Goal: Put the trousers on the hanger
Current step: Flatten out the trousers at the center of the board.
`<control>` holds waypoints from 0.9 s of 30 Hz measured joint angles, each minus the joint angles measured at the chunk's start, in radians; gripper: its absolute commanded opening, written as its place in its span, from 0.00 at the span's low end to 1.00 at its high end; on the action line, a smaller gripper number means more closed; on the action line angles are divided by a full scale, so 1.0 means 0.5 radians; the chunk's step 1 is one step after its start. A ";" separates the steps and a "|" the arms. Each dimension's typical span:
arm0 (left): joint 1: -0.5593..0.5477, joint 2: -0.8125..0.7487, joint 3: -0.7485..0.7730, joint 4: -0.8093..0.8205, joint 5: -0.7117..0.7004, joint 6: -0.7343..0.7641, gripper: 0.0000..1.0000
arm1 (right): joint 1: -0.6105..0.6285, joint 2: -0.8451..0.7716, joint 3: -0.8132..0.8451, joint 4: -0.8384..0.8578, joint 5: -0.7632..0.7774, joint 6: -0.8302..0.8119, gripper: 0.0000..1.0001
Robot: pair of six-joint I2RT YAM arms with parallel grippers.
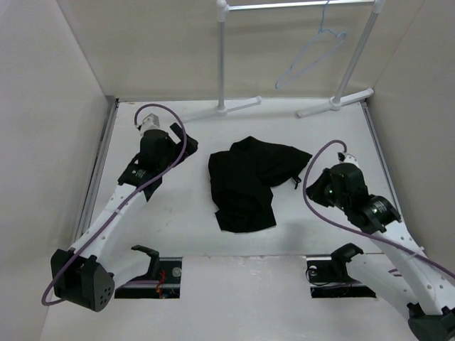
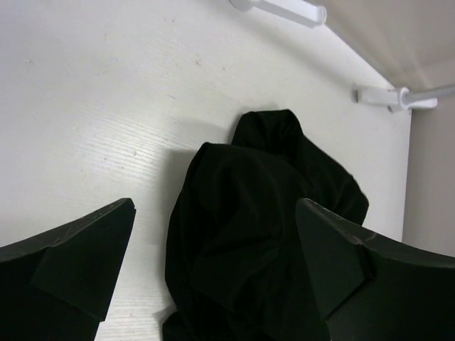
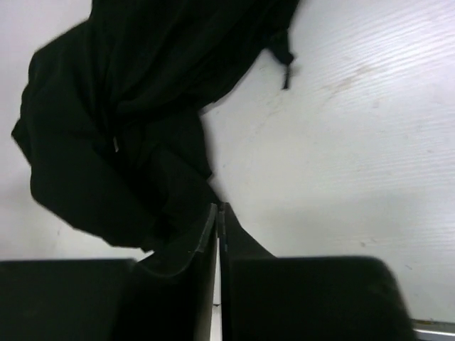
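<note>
The black trousers (image 1: 249, 181) lie crumpled in a heap in the middle of the white table. The pale wire hanger (image 1: 313, 53) hangs tilted from the rail at the back right, far from both arms. My left gripper (image 1: 162, 158) hovers left of the heap, open wide; in the left wrist view the trousers (image 2: 256, 234) fill the space ahead of the left gripper (image 2: 215, 206). My right gripper (image 1: 316, 190) sits just right of the heap, shut. In the right wrist view the right gripper (image 3: 219, 207) has its tips at the edge of the trousers (image 3: 114, 128), with no cloth visible between them.
A white tubular garment rack (image 1: 222, 57) stands at the back, its feet (image 1: 334, 103) resting on the table; these feet (image 2: 284, 8) also show in the left wrist view. Beige walls close in the left, right and back sides. A drawstring (image 3: 284, 60) trails from the trousers.
</note>
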 measured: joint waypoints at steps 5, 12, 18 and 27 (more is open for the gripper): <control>0.045 0.214 -0.044 0.344 0.070 0.021 0.18 | 0.329 0.247 0.000 0.240 -0.200 0.057 0.76; 0.082 0.748 -0.060 0.566 0.259 0.018 0.52 | 0.614 0.729 0.021 0.691 -0.320 0.092 0.78; -0.047 0.988 -0.023 0.587 0.275 0.050 0.49 | 0.617 1.143 0.099 0.866 -0.410 0.096 0.08; 0.034 0.611 -0.040 0.444 0.114 0.023 0.51 | 0.950 1.427 1.933 0.201 -0.041 -0.372 0.06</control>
